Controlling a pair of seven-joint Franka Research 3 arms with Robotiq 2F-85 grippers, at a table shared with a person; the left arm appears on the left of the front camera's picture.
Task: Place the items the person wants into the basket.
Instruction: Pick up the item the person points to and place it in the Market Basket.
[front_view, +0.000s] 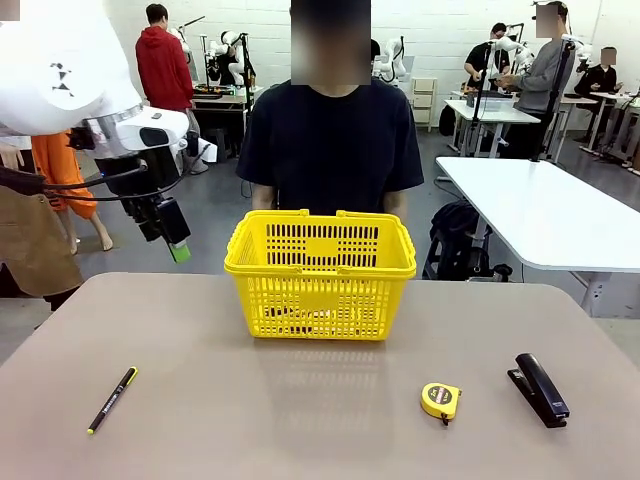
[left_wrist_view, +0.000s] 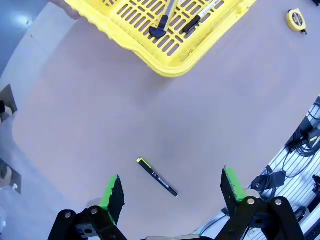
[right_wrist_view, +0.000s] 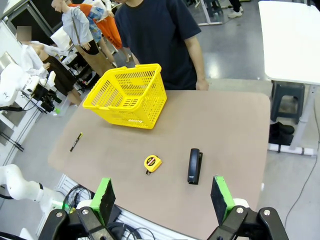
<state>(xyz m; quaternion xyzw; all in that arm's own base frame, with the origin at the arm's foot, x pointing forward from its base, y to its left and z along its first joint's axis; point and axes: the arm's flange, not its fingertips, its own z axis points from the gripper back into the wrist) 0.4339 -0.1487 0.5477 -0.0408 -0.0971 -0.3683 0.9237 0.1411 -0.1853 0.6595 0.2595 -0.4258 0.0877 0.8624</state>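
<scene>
The yellow basket (front_view: 320, 268) stands at the table's far middle, in front of the person (front_view: 330, 140) in a dark T-shirt. Inside the basket (left_wrist_view: 175, 50) lie a slim white marker with a black cap (left_wrist_view: 200, 17) and a utility knife (left_wrist_view: 162, 24), both partly cut off by the picture edge. The black stapler (front_view: 538, 388) lies flat at the front right, also seen as the stapler (right_wrist_view: 194, 166). My left gripper (front_view: 172, 238) hangs open, high over the table's left side, empty (left_wrist_view: 170, 175). My right gripper (right_wrist_view: 161, 194) is open and empty, high above the near edge.
A black pen with yellow accents (front_view: 112, 400) lies at the front left. A round yellow tape measure (front_view: 441, 400) sits left of the stapler. The person's hand (right_wrist_view: 202, 85) rests at the far table edge. A white table (front_view: 550, 215) stands off to the right.
</scene>
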